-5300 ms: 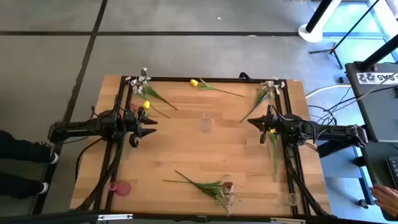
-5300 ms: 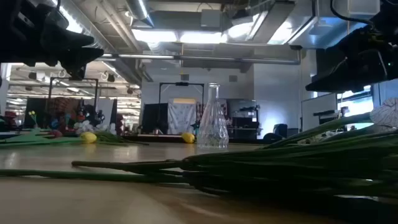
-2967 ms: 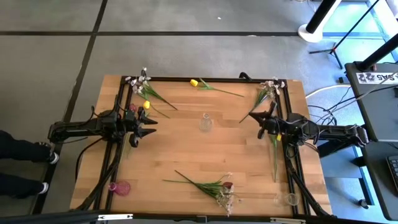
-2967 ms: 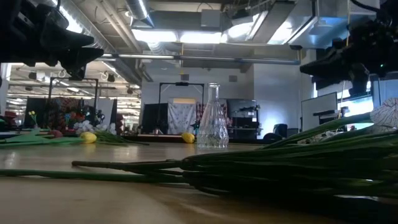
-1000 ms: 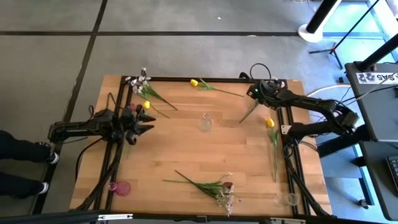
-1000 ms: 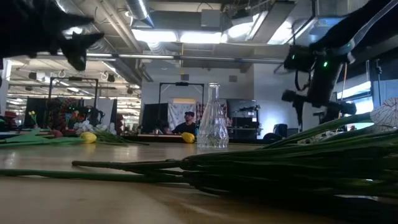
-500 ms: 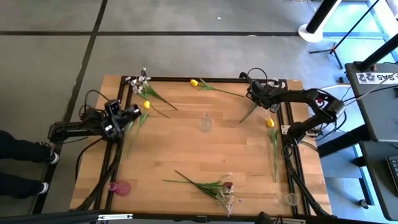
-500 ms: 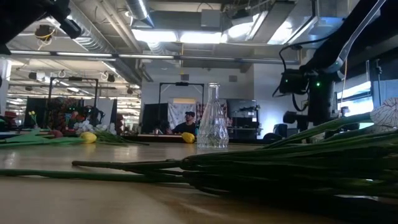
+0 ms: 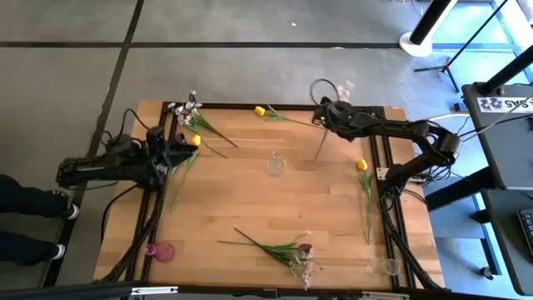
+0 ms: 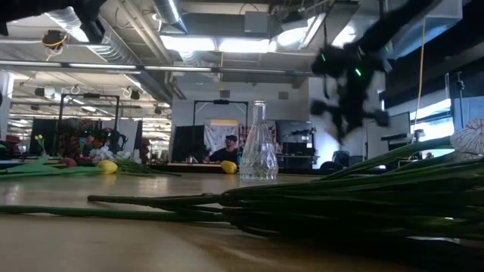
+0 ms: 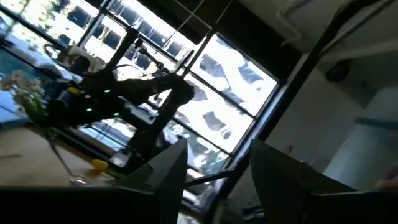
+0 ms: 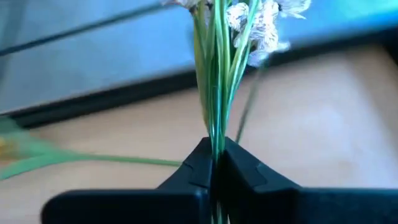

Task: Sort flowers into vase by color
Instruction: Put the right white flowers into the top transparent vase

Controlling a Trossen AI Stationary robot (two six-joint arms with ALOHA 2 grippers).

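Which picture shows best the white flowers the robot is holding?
The right wrist view: the white spray fills it, its stems pinched in the shut right gripper. The high view shows it small; the low view blurs it.

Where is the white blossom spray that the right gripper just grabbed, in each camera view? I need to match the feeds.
High view: white blossom spray at the table's far edge, right of centre, under the right gripper.
Low view: cannot tell; the arm there is blurred.
Left wrist view: far off, blossoms at the picture's left edge.
Right wrist view: stems pinched between the fingers, centre.
Shared landmark: clear glass vase, also in the low view.
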